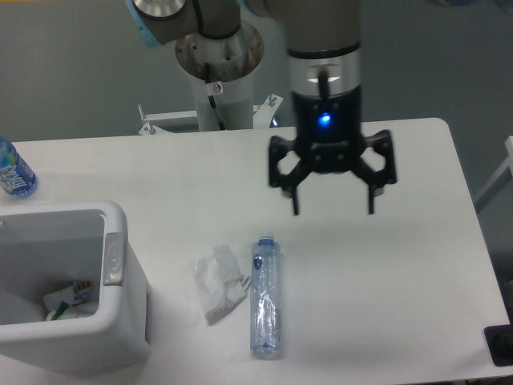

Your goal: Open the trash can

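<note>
the large boxy white plastic trash can (120, 321) with rounded corners stands at the lower left of the white table (401, 265), partly cut off by the picture's edge. its top stands open, and some crumpled rubbish (68, 298) shows inside. a small grey push-button strip (114, 259) sits on its right rim.

the black two-finger gripper (333, 212) hangs over the middle of the table, well apart from the trash can, its fingers spread wide and holding nothing. a blue light glows on its wrist.

just right of the trash can lie a crumpled white wrapper (216, 282) and a clear plastic bottle (265, 295) on its side, near each other. a blue-labelled bottle (14, 170) stands at the far left edge.
</note>
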Robot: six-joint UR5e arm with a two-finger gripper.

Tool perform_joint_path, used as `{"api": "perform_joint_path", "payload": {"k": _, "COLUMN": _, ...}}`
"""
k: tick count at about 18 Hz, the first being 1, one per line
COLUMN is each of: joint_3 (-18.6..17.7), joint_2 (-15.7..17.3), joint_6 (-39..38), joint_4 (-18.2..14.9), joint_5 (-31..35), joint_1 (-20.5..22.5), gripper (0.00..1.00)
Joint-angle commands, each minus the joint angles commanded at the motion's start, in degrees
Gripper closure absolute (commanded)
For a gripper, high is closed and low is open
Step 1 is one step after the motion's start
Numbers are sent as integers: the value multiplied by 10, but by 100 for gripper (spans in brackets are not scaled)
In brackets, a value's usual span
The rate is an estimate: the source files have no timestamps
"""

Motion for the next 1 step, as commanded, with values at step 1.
{"api": "perform_joint_path", "payload": {"k": 1, "joint_3": 0, "joint_2": 1, "joint_6": 50, "joint_4": -16, "joint_5": 5, "joint_1": 11, "gripper": 0}}
